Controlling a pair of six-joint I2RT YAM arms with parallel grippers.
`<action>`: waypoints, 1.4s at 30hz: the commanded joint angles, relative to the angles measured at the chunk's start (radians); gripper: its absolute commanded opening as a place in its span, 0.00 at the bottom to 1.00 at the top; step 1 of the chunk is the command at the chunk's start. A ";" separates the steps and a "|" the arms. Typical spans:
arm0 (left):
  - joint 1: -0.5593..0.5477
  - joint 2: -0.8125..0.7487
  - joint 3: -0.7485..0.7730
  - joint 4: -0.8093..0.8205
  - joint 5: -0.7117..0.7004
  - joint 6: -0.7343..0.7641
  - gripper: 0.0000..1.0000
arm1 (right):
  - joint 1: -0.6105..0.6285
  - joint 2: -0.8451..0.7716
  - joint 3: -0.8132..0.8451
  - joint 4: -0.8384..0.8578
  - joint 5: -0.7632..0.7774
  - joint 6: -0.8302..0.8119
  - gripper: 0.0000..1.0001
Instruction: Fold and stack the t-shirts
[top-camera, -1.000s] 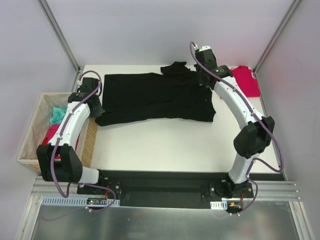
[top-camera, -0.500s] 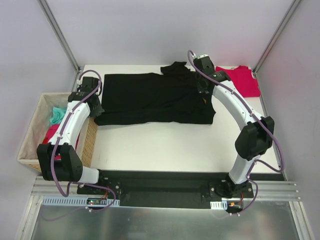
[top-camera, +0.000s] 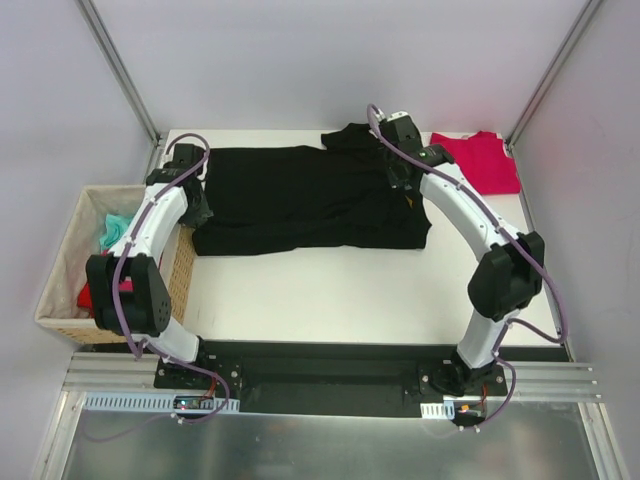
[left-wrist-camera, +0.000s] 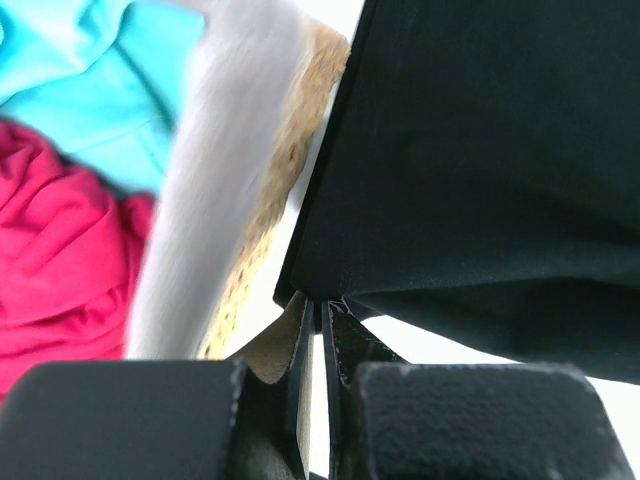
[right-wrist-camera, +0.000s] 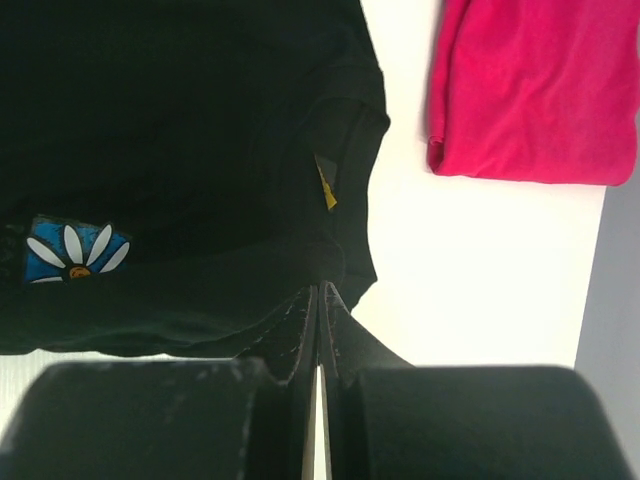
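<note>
Table (top-camera: 330, 290): one, white, flat and smooth, rectangular.

T-shirts on it: two.
- Black t-shirt (top-camera: 310, 195): the larger of the two, soft matte cloth. It is spread wide across the far half of the table, with one sleeve bunched at the far edge. A second ago its near hem was wavy; now it runs straighter.
- Red t-shirt (top-camera: 480, 160): crimson and plain, lying in the far right corner, well apart from the basket and just beside the black one.

Arms: two, with white shells and black joints. Since a second ago the left elbow has swung toward the far side of the table. The right wrist has shifted left over the shirt.

Basket (top-camera: 183, 275): one, tan and woven, with a pale liner, standing off the table's left edge. Two cloths lie inside it, a teal cloth (left-wrist-camera: 100, 90) and a red cloth (left-wrist-camera: 60, 260), both crumpled.

Grippers: two, with black fingers.
- Left gripper (left-wrist-camera: 322, 305): pinched tight on the left corner of the black t-shirt, beside the basket rim.
- Right gripper (right-wrist-camera: 318, 290): pinched tight on the black t-shirt's edge near the collar.

Emblem (right-wrist-camera: 75, 250): one small blue patch with white daisy petals, on the black cloth.

Tag (right-wrist-camera: 325, 185): one small yellow one, at the collar seam.
</note>
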 joint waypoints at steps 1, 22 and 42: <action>0.012 0.070 0.077 -0.014 -0.018 -0.016 0.00 | -0.011 0.061 0.051 0.025 0.004 0.005 0.01; 0.050 0.292 0.262 -0.023 -0.012 -0.025 0.00 | -0.061 0.336 0.371 -0.078 -0.056 0.017 0.01; 0.032 0.402 0.428 -0.084 0.103 -0.074 0.65 | -0.044 0.261 0.263 -0.060 -0.074 0.059 0.86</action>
